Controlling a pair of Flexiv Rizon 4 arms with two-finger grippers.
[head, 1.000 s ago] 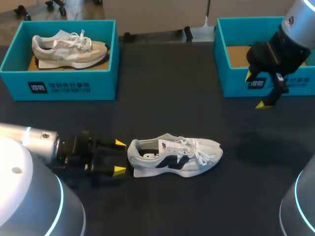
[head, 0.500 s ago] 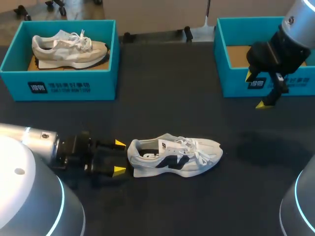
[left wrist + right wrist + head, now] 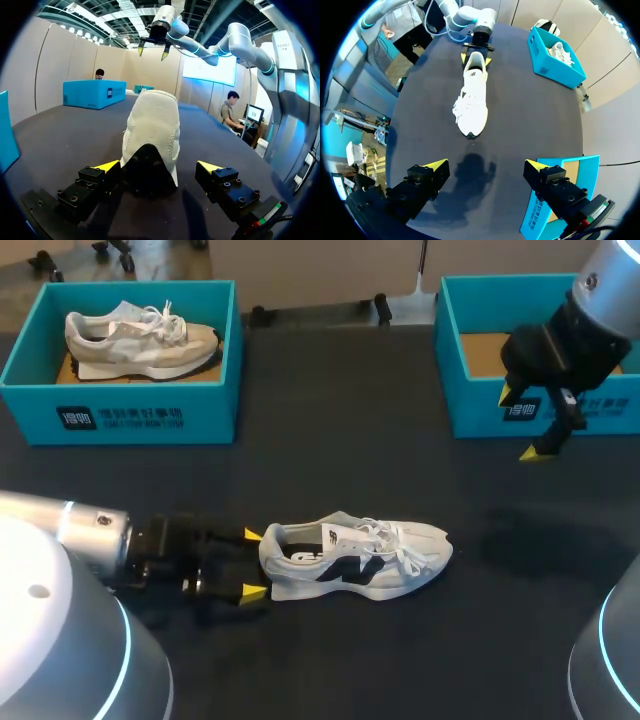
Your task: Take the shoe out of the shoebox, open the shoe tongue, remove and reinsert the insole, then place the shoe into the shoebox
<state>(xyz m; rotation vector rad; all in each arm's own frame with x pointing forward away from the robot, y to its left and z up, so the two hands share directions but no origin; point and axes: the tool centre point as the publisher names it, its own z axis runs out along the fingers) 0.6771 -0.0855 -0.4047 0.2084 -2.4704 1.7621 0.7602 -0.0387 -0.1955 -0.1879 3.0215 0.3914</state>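
The shoe lay on the table near the front middle, with its heel between the spread fingers of our left gripper. The left box stood at the far left with a second shoe in it. The right box stood at the far right, and our right gripper hung before it.

Right shoebox cut off at view edge and part-hidden behind right arm; from left wrist, shoe toe and laces hidden behind its heel.

The right gripper hangs open over the table; ahead lies the shoe, heel at the left gripper.
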